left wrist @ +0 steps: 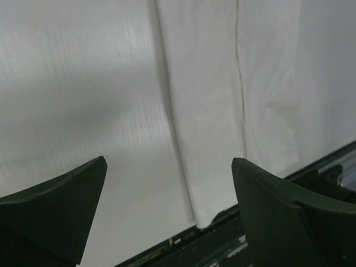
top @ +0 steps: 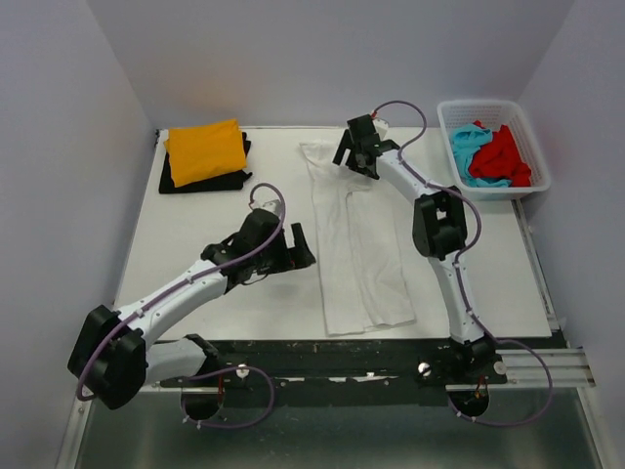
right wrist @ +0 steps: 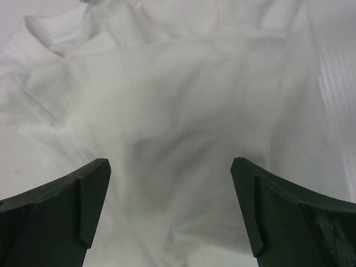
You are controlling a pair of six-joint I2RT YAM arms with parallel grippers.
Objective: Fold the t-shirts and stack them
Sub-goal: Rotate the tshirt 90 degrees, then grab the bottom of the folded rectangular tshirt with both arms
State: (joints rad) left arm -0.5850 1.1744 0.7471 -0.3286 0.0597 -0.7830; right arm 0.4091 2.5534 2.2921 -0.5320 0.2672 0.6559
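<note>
Top view: the white t-shirt (top: 356, 244) lies as a narrow strip, its long axis running far to near. The right gripper (top: 355, 162), jaws apart, hangs over its far collar end. The left gripper (top: 303, 246), jaws apart and empty, stands just beside its left edge.
Left wrist view: the strip's left edge lies ahead.
Right wrist view: collar-end cloth lies below the spread jaws, so the right arm is judged nearer.

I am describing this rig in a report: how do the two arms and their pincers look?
The left arm and right arm have white links and bulky black joints. A thin purple cable loops along each. The left pincer and right pincer are black, each with two dark wedge-shaped fingers.
</note>
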